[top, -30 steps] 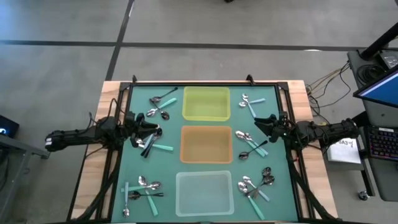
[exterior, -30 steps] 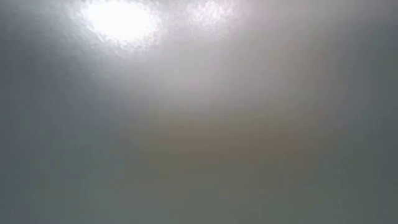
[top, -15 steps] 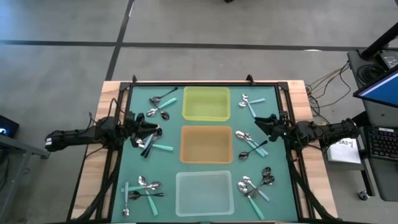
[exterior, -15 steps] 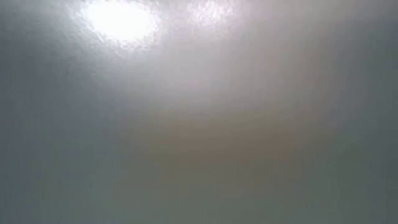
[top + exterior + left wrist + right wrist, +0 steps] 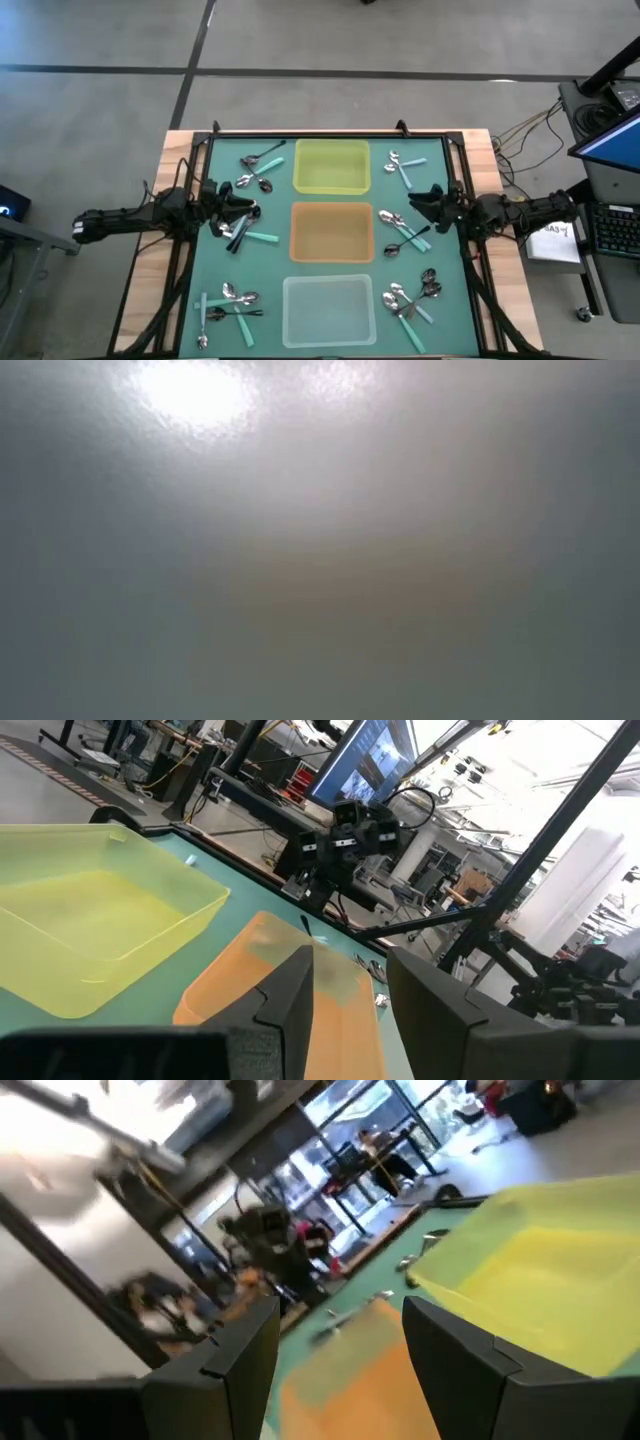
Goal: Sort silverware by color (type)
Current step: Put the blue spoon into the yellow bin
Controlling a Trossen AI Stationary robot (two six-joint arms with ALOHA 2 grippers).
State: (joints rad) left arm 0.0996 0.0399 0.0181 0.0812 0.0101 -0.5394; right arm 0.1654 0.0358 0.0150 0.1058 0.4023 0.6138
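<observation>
The silverware lies in several clusters on the green mat. On the left they are at the far side (image 5: 260,165), the middle (image 5: 243,230) and the near side (image 5: 228,303). On the right they are at the far side (image 5: 400,166), the middle (image 5: 405,230) and the near side (image 5: 412,298). Each cluster but the far right one mixes shiny silver, teal-handled and dark spoons. My left gripper (image 5: 243,207) (image 5: 350,1005) hovers level over the middle left cluster, open, nothing between its fingers. My right gripper (image 5: 415,200) (image 5: 340,1365) hovers level at the right of the mat, open and empty.
Three square trays stand in a column down the mat's middle: yellow (image 5: 331,166) at the far side, orange (image 5: 331,231) in the middle, clear (image 5: 329,310) at the near side. A black frame (image 5: 190,250) borders the mat. The low view shows only grey haze.
My right gripper has turned slightly about its wrist while staying in place. Nothing else has moved.
</observation>
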